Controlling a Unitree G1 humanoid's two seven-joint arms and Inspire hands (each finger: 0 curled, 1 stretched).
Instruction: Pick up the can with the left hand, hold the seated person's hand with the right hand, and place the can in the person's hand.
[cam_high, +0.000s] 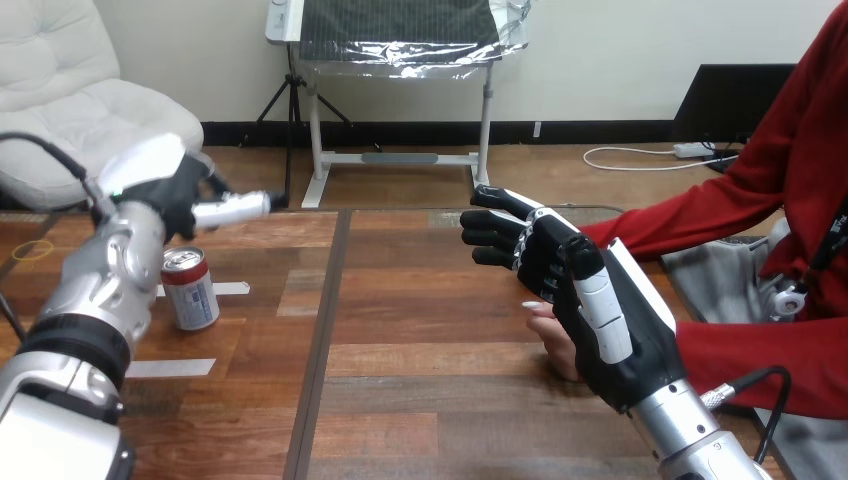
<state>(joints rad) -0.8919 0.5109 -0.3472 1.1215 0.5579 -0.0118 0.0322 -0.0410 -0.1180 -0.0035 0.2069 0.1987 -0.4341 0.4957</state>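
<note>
Your view looks down across a wooden table (430, 380). At the upper left of the frame, your left hand (185, 195) hangs above the tabletop at the end of a silver forearm that rises from the lower left corner. Its fingers (235, 210) reach out fairly straight toward the right, and it has hold of nothing.

The can (190, 288) stands upright on the table at the left of the frame, just below that hand and just to the right of the forearm. It is red and white with a silver top. No finger is on it. Two strips of white tape lie flat on the wood nearby, one (232, 288) just right of the can and one (170, 368) lower down, nearer you.

At the centre right of the frame, your right hand (590, 320) comes up from the lower right corner. Its dark fingers (492, 228) stretch toward the left, loosely spread and only slightly bent (relaxed rather than clenched), and they are closed round nothing.

The person's hand (555, 345) peeks out at the lower left edge of your right hand, low over the table, mostly hidden behind your palm. You cannot tell whether the two touch. The can is well apart from both.
</note>
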